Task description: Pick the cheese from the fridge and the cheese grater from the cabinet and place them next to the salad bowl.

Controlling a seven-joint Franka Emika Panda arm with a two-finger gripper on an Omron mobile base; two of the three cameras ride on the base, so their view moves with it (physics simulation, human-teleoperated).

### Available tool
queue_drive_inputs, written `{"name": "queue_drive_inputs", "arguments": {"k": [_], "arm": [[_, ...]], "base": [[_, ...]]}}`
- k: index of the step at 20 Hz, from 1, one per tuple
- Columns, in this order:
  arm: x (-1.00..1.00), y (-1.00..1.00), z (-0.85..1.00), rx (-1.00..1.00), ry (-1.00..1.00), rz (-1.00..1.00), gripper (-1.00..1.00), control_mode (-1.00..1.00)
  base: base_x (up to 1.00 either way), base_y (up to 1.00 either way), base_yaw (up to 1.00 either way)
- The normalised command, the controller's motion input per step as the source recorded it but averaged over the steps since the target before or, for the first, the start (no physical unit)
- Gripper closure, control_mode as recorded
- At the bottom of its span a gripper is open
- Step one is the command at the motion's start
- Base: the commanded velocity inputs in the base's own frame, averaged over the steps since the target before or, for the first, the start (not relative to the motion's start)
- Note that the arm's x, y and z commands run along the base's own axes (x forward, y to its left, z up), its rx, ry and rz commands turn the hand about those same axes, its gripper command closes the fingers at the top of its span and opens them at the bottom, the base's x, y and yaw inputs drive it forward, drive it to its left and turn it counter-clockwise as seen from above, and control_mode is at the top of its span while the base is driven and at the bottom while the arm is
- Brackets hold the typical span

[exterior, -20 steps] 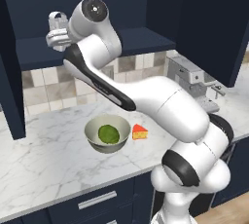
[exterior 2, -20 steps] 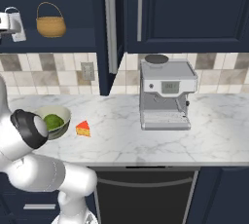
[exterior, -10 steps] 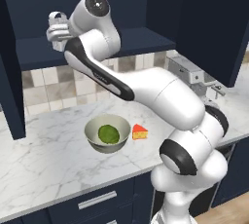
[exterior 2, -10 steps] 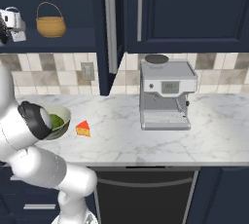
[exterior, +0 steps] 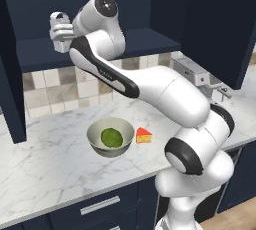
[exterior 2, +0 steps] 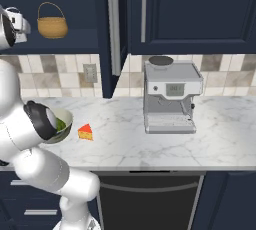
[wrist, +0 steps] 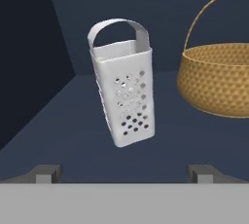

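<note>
The light-grey cheese grater stands on the dark shelf of the open navy cabinet, leaning in the hand view. My gripper is open just in front of it, the fingertips wide apart and touching nothing. From the left base view the gripper sits at the shelf's front edge. Down on the marble counter, the cheese lies right beside the salad bowl. From the right, the cheese shows fully and the salad bowl is half hidden by my arm. The fridge is out of view.
A woven basket with a handle stands on the same shelf, close to the grater's right; the basket is also in the right base view. A silver coffee machine occupies the counter farther right. An open cabinet door hangs at the left.
The arm's elbow and lower links have swung a little while the hand stays at the shelf front. The jaws remain open; grater, bowl and cheese have not moved.
</note>
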Motion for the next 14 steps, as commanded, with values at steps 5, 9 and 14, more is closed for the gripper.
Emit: {"name": "queue_drive_inputs", "arguments": {"k": [5, 9, 14], "arm": [[0.24, 0.07, -0.02, 0.00, 0.00, 0.00, -1.00, -1.00], [0.23, 0.03, 0.00, 0.00, 0.00, 0.00, -1.00, -1.00], [0.03, 0.06, 0.00, 0.00, 0.00, 0.00, -1.00, -1.00]], "base": [[0.00, 0.00, 0.00], [0.00, 0.00, 0.00], [0.00, 0.00, 0.00]]}}
